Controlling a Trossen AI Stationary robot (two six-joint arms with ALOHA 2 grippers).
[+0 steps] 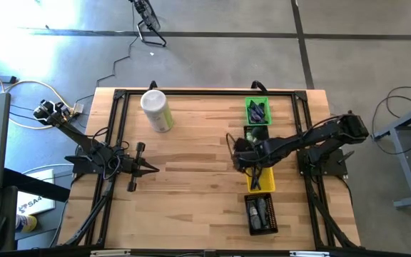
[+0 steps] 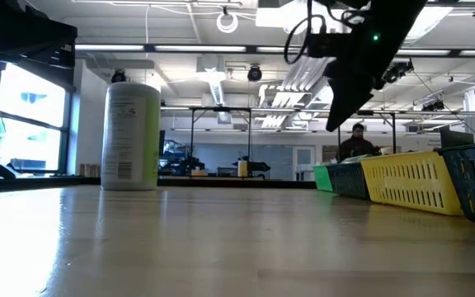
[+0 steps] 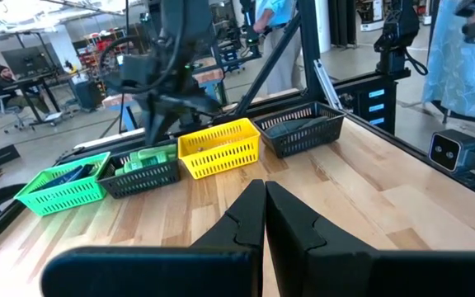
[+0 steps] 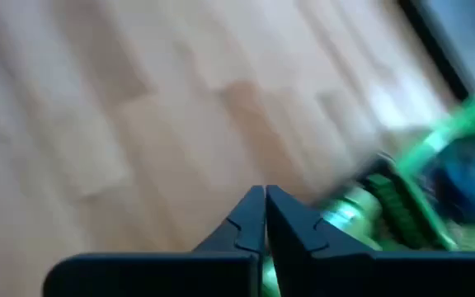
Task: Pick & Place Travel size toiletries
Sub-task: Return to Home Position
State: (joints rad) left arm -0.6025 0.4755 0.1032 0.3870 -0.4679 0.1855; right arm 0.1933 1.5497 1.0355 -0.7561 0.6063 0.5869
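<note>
The wooden table (image 1: 191, 178) is open through its middle, giving the right arm (image 1: 312, 137) free room to draw back. Four bins (image 3: 217, 148) line its right edge, likely to suit that arm's reach, and hold the sorted toiletries (image 1: 261, 213). The right gripper (image 4: 265, 191), clenched and empty, hangs by the far black bin (image 3: 143, 180). The left gripper (image 3: 265, 186) rests clenched at left.

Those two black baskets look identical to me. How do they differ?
The inner black basket, beside the green basket, holds bright green bottles and is partly covered by the right arm from above. The end black basket, past the yellow basket, holds dark grey tubes and lies uncovered. Both are small slotted rectangular bins in one row.
</note>
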